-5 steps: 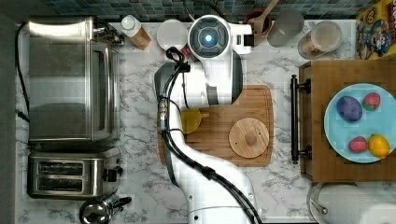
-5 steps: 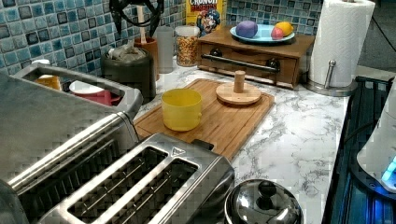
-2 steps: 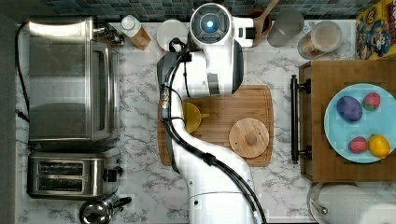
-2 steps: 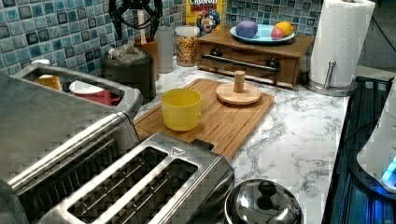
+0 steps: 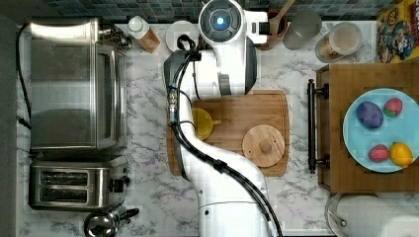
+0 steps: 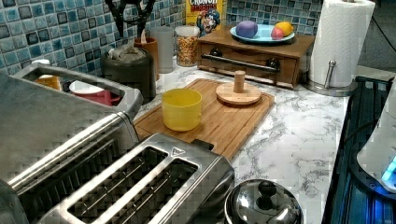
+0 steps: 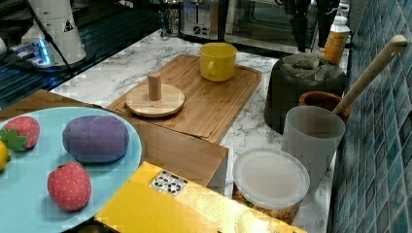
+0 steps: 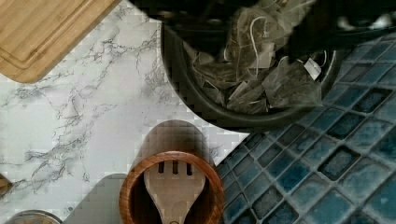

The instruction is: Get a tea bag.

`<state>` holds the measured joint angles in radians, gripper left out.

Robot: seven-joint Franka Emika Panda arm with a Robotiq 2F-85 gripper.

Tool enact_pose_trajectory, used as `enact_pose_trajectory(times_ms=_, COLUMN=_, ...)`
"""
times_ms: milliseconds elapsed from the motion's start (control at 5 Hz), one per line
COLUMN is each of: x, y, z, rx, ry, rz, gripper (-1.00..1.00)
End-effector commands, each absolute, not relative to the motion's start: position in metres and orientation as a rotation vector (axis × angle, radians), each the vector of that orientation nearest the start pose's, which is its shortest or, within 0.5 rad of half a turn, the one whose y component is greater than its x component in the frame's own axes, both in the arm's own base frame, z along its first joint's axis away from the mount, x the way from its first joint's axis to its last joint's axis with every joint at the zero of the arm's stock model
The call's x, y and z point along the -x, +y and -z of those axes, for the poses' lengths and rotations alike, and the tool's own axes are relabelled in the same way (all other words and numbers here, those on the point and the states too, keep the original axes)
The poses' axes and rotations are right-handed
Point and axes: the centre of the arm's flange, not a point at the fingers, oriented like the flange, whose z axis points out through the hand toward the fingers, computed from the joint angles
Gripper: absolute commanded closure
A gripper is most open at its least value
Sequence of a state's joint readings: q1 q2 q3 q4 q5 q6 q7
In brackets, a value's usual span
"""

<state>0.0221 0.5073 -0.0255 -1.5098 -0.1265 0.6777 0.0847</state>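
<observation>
1. Wrist view shows you the dark canister [image 8: 243, 114] from above, standing on the marble counter [image 8: 70, 116] against the blue tiled wall [image 8: 327, 168]; it is filled with a heap of tea bags [image 8: 252, 70], their strings and paper tags showing
2. You see the gripper [image 6: 132, 21] in the left view hanging over that canister, its two dark fingers [image 6: 119, 16] spread apart with nothing between them
3. In the right view, the fingers hang above the canister's mouth, apart from the tea bags below
4. Just beside the canister you have a brown wooden cup [image 8: 170, 191] with a slotted wooden spoon [image 8: 173, 186] standing in it
5. Next along the wall in the right view stand a grey tumbler [image 7: 311, 141] and a lidded jar [image 7: 269, 187] holding something brownish
6. On the cutting board [image 5: 247, 111], the yellow mug [image 6: 181, 108] stands upright; you cannot tell what it holds. A round wooden lid [image 5: 263, 145] lies near it
7. The blue plate [image 5: 380, 101] on the wooden box carries a purple piece, two strawberries and a yellow fruit
</observation>
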Motion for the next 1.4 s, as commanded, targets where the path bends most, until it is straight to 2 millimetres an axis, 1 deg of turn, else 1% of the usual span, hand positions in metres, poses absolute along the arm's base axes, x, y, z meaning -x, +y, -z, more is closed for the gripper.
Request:
enact_pose_trajectory(times_ms=200, x=-0.744, y=0.033, z=-0.421, rx=2.895, ry=1.247, rz=0.394, gripper=1.0)
enact_pose_trajectory(times_ms=400, x=-0.737, y=0.027, z=-0.428, rx=2.87, ry=1.246, rz=0.42, gripper=1.0)
enact_pose_trajectory(times_ms=600, x=-0.72, y=0.017, z=-0.454, rx=2.788, ry=1.251, rz=0.494, gripper=1.0)
enact_pose_trajectory(times_ms=800, x=-0.694, y=0.008, z=-0.489, rx=2.723, ry=1.268, rz=0.6, gripper=1.0)
enact_pose_trajectory(times_ms=1000, x=-0.661, y=-0.004, z=-0.52, rx=2.645, ry=1.217, rz=0.718, gripper=1.0)
enact_pose_trajectory(times_ms=1200, x=-0.649, y=-0.006, z=-0.536, rx=2.662, ry=1.189, rz=0.723, gripper=1.0)
enact_pose_trajectory(times_ms=1400, x=-0.662, y=0.003, z=-0.525, rx=2.82, ry=1.151, rz=0.582, gripper=1.0)
